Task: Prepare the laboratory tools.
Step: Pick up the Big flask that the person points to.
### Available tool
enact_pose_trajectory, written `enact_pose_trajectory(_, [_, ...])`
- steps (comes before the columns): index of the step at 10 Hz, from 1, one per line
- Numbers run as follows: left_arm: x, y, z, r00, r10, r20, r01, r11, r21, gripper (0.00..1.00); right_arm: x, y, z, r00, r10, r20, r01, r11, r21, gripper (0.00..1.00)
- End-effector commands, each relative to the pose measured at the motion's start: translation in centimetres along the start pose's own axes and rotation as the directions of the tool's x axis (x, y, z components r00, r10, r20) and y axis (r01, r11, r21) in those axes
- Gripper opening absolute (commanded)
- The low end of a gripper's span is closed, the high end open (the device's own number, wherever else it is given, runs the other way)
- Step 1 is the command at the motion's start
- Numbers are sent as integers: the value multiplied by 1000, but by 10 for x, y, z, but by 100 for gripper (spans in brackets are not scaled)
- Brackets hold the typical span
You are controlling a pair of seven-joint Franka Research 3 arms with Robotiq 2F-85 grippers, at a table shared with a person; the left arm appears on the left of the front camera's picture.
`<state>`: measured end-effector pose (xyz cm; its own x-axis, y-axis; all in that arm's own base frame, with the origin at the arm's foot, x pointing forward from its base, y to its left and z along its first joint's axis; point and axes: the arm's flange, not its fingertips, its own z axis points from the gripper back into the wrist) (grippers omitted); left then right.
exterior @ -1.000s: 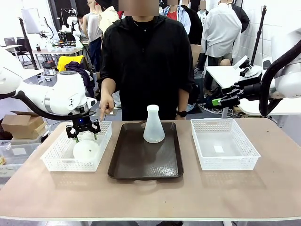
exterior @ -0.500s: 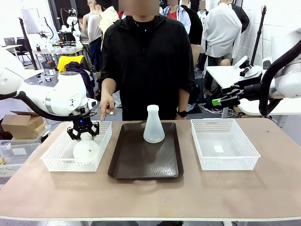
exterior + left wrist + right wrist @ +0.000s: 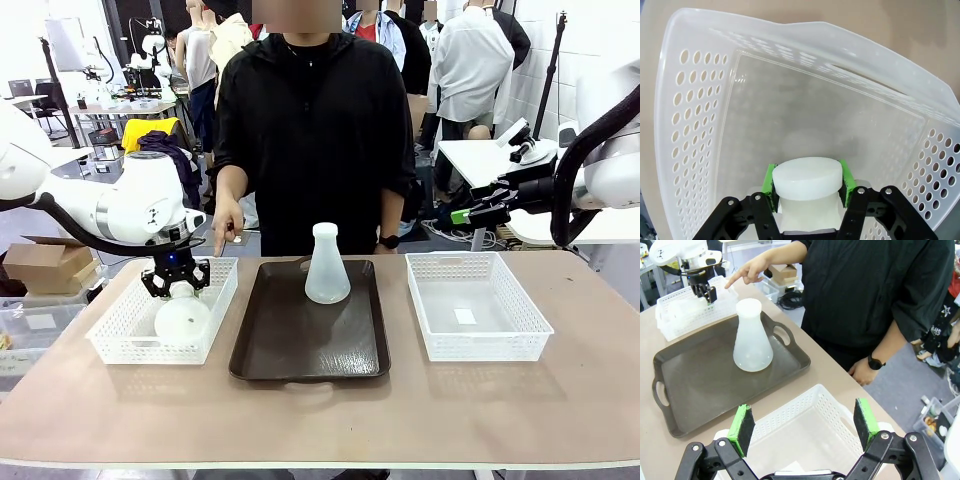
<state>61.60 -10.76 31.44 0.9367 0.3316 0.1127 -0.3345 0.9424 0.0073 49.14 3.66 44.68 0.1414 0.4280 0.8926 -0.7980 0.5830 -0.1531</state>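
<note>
One frosted white flask (image 3: 183,318) lies on its side in the left white basket (image 3: 115,330). My left gripper (image 3: 176,287) is shut on its neck from above. In the left wrist view the green pads (image 3: 770,185) press both sides of the flask's neck (image 3: 807,181). A second flask (image 3: 327,266) stands upright on the dark tray (image 3: 300,350), also seen as the flask (image 3: 752,337) in the right wrist view. My right gripper (image 3: 462,214) hangs open in the air at the right, and its view shows the gripper (image 3: 804,427) holding nothing above the right basket (image 3: 805,405).
A person stands at the far edge, one hand (image 3: 225,230) pointing a finger down at the left basket. The right basket (image 3: 475,305) holds just a small white label. Bare table lies in front of the tray and baskets.
My left gripper has closed on the flask's neck; a second ago its fingers stood apart around it. The right arm, the tray flask and the person's hand have not moved.
</note>
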Motion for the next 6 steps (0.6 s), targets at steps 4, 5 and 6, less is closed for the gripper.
enact_pose_trajectory(4, [0, 0, 0, 1000, -4, 2, 4, 1000, 3, 0, 0, 1, 0, 1000, -2, -5, 2, 1000, 2, 100])
enact_pose_trajectory(5, [0, 0, 0, 1000, -4, 2, 4, 1000, 3, 0, 0, 1, 0, 1000, -2, -5, 2, 1000, 2, 100])
enact_pose_trajectory(6, [0, 0, 0, 1000, -4, 2, 4, 1000, 3, 0, 0, 1, 0, 1000, -2, -5, 2, 1000, 2, 100])
